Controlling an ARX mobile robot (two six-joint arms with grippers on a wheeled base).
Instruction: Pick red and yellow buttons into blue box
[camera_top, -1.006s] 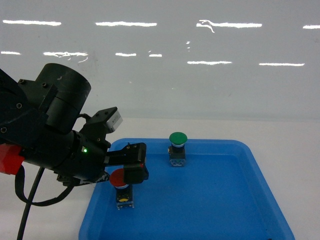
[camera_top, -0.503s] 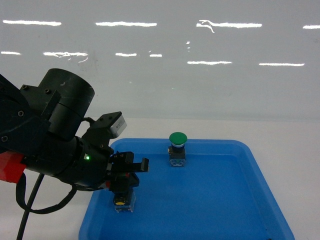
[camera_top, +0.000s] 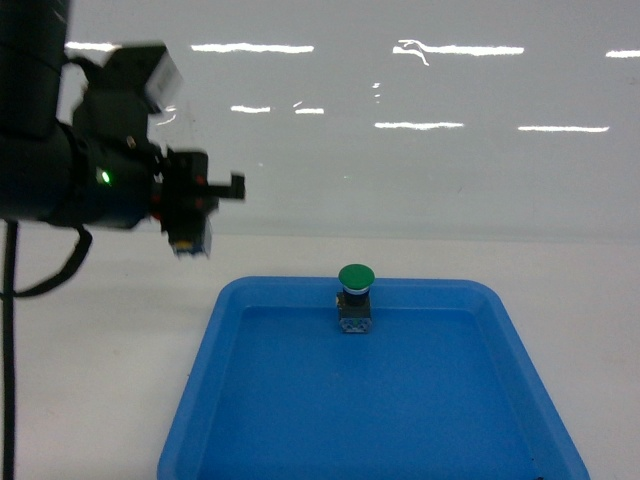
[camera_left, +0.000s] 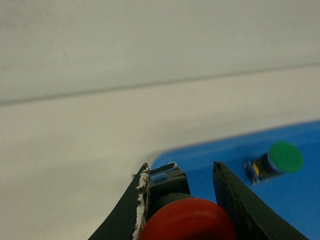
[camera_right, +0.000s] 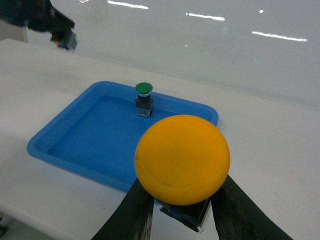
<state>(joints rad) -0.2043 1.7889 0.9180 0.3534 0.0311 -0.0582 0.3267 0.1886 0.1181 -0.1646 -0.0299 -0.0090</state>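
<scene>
The red button (camera_left: 189, 220) is up in the air, held between the two dark fingers of the left gripper (camera_top: 195, 215); in the left wrist view its red cap fills the gap between them and the grey switch block shows just behind, and in the head view the gripper hangs high, to the left of the shallow blue tray (camera_top: 520, 350) and above the white table (camera_top: 100, 350). The yellow button (camera_right: 182, 159) is also off the table, held in the right gripper (camera_right: 181, 205), whose fingers are closed on the switch block under the big yellow cap, near the tray's right side. So I judge the picking half of the job is done for both buttons. What is left is the carrying and the dropping. The blue box, the deep one where they must go, is not in any of the views, so I cannot say how near either arm is to it, and neither button is delivered yet. By count: one red button, one yellow button, and one green button (camera_top: 355, 298), which stands upright alone inside the tray near its far wall and should stay there. There is one tray, with nothing else in it as far as I see, and two grippers, both full.
</scene>
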